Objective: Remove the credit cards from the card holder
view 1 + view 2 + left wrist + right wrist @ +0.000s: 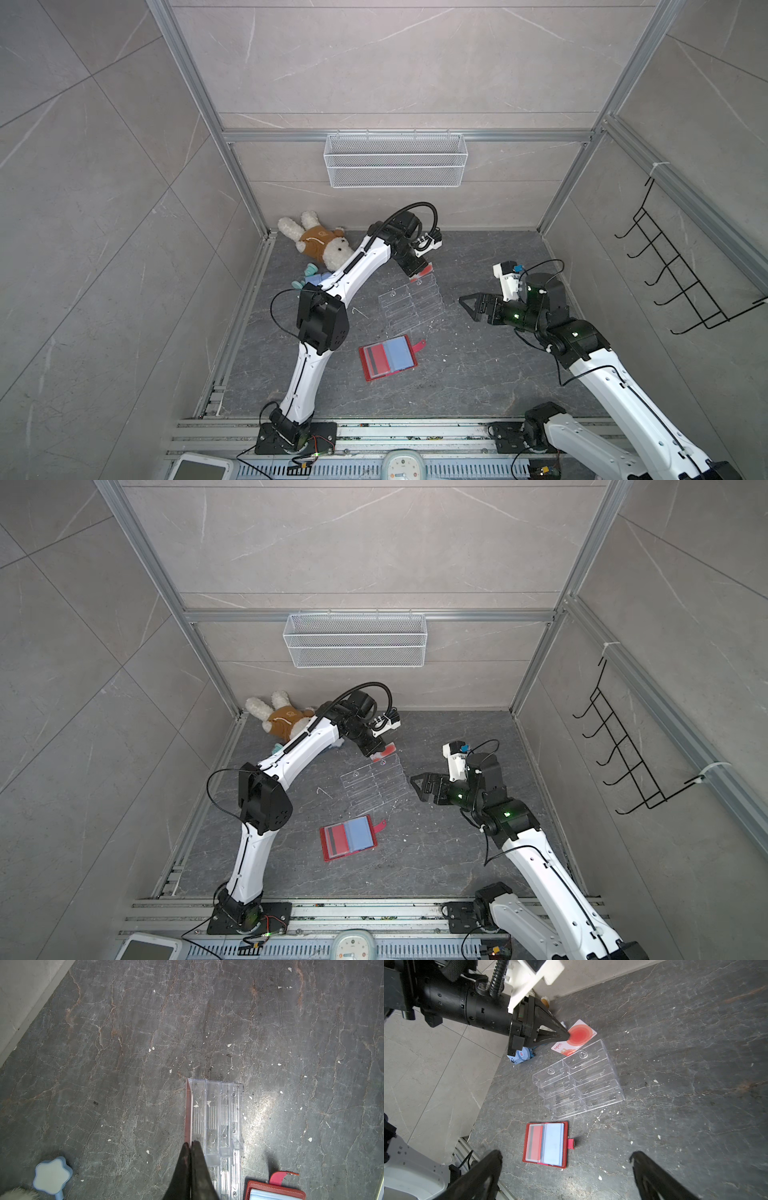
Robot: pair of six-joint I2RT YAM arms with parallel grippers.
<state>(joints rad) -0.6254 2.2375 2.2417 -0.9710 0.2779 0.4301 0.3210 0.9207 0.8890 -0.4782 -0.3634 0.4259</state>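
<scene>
- The left fingers (550, 1030) are closed on one credit card (581, 1035), pinching it near its red circle. The card hangs just over the tall edge of the clear acrylic stand (579, 1080). I cannot tell whether they touch.
- A bump against that edge could twist the thin card in the pinch or knock it loose.
- The right fingers (483, 1176) are spread wide and hold nothing.
- The card holder (545, 1145) lies open and flat on the bench (675, 1064), just ahead of the right fingers and well apart from the left ones.
- A second card (536, 1142) sits in one of its sleeves. Pulling it with nothing pinning the light holder would likely drag the whole wallet along.
- Fingers closing there might also catch the slick sleeve along with the card.
</scene>
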